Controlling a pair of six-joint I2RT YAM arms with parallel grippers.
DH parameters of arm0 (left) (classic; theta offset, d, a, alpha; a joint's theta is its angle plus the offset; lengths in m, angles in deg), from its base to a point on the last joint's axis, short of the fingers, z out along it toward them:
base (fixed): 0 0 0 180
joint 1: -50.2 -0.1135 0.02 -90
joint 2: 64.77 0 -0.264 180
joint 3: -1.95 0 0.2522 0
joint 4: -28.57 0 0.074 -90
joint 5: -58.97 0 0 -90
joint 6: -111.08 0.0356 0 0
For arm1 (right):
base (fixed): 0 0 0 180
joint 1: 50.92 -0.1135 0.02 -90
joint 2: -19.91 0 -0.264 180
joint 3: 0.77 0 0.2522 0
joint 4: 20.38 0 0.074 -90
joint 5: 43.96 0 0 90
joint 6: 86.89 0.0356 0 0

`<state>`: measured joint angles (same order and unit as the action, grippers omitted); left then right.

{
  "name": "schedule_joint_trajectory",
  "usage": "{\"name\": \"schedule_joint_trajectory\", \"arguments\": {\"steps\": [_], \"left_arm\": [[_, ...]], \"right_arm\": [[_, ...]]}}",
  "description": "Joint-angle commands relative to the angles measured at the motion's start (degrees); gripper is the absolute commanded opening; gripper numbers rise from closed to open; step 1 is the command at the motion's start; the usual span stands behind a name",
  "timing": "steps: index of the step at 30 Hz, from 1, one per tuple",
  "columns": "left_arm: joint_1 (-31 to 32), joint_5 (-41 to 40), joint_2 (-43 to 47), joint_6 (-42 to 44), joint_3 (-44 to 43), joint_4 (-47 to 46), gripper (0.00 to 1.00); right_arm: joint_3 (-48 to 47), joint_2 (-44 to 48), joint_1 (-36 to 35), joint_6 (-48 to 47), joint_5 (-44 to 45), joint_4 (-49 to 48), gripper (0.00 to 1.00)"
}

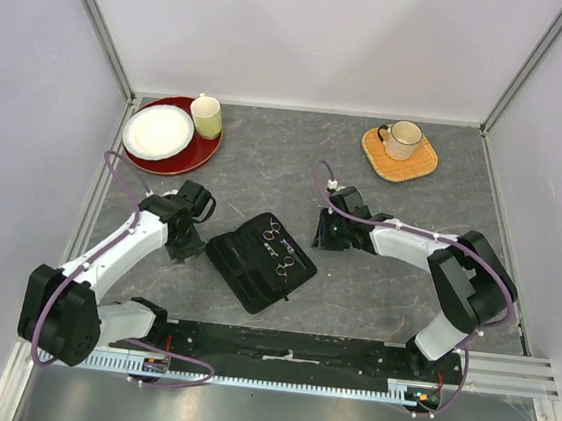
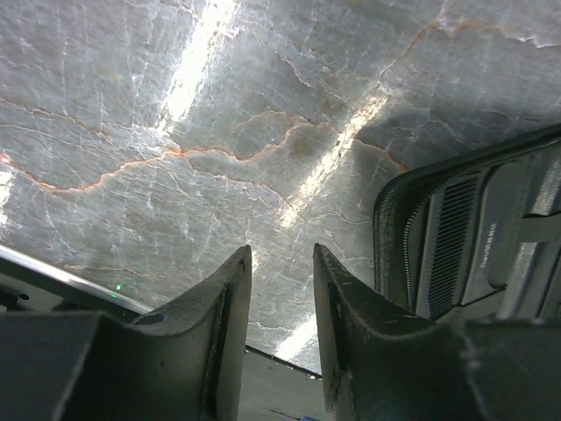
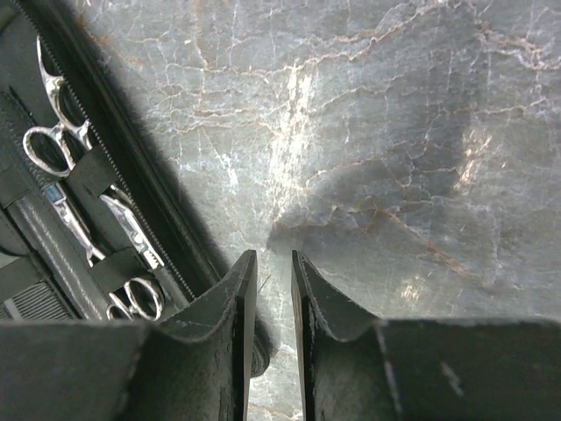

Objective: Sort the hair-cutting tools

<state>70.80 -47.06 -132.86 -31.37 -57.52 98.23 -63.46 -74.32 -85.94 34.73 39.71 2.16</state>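
Grey veined table point(image 1: 352, 300); pale walls point(image 1: 320, 34); scissors point(image 1: 273, 233) strapped in open black case point(image 1: 245, 267)

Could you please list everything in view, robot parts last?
table: one, grey marbled
zip case: one, black, open, centre
scissors: two, silver, inside the case
comb: at least one, black, inside the case
tray: one, red, far left
plate: one, white, on the tray
cup: one, pale yellow, on the tray
mat: one, woven yellow, far right
mug: one, cream, on the mat
left gripper: one, black, left of case, open, empty
right gripper: one, black, right of case, open, empty
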Motion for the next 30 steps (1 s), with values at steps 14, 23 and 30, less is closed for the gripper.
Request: {"name": "schedule_joint_trajectory", "arguments": {"steps": [14, 23, 30], "left_arm": [[-0.2, 24.9, -5.0, 8.6, 8.1, -25.7, 0.20], [-0.1, 33.1, -1.5, 16.3, 4.1, -44.1, 0.34], [0.2, 40.1, -12.7, 18.7, 0.2, -51.1, 0.55]], "right_arm": [[-11.4, -11.9, 0.0, -1.8, 0.7, 4.1, 0.32], [-12.0, -14.7, -0.1, -2.5, -4.6, 4.1, 0.32], [-15.6, -16.1, -0.1, -2.8, -4.6, 4.6, 0.32]]}}
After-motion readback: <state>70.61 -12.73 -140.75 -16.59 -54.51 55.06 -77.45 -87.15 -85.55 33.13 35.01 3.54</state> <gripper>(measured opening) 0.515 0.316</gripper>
